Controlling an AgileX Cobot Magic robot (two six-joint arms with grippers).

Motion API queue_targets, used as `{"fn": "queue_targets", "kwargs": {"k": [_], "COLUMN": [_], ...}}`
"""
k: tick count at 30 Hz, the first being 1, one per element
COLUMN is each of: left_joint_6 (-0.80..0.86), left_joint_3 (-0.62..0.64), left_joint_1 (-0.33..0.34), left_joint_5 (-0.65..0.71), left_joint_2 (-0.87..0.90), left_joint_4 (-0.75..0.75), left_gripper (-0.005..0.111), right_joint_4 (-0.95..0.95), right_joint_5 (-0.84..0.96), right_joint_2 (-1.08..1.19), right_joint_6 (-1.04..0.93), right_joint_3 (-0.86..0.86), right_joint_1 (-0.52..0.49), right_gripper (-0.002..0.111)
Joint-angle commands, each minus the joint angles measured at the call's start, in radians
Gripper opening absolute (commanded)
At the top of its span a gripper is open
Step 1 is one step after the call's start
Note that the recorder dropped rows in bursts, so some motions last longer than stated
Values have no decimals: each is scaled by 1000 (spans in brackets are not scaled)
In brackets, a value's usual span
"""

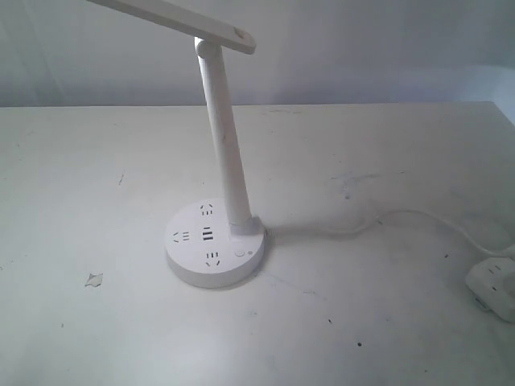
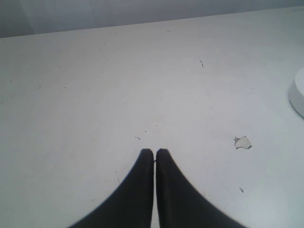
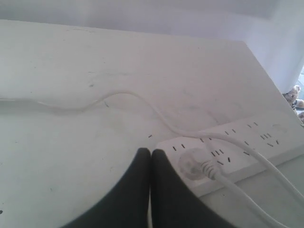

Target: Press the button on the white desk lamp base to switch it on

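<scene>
Exterior view: on the wide pale tabletop (image 1: pixel 96 177), near its middle, round flat white plastic desk lamp base (image 1: pixel 229 275). Probably rigid, light and a little top-heavy under the tall stem, so better pushed straight down than gripped. On its top, just beside the stem's foot, small round flush white button (image 1: pixel 240 254), likely needing one firm, centred tip. Well apart from it, left gripper (image 2: pixel 154 153) with black fingers pressed together on nothing over bare table, right gripper (image 3: pixel 150 152) likewise clenched and empty close by a long white power strip (image 3: pixel 237 147).
</scene>
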Motion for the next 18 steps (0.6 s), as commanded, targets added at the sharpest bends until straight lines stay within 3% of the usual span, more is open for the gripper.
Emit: {"fn": "queue_targets", "kwargs": {"k": [1, 18], "left_joint_6": [-2, -2], "left_joint_3": [-3, -3], "left_joint_1": [0, 0], "left_joint_5": [-8, -8], "left_joint_2": [-5, -5], "left_joint_4": [-8, -8], "left_gripper": [1, 1], "right_joint_4": [16, 42], "right_joint_5": [-8, -9], "right_joint_2": [-5, -5], "right_joint_6": [-33, -33], "right_joint_3": [7, 7], "right_joint_1": [-3, -3], "right_gripper": [0, 0]}}
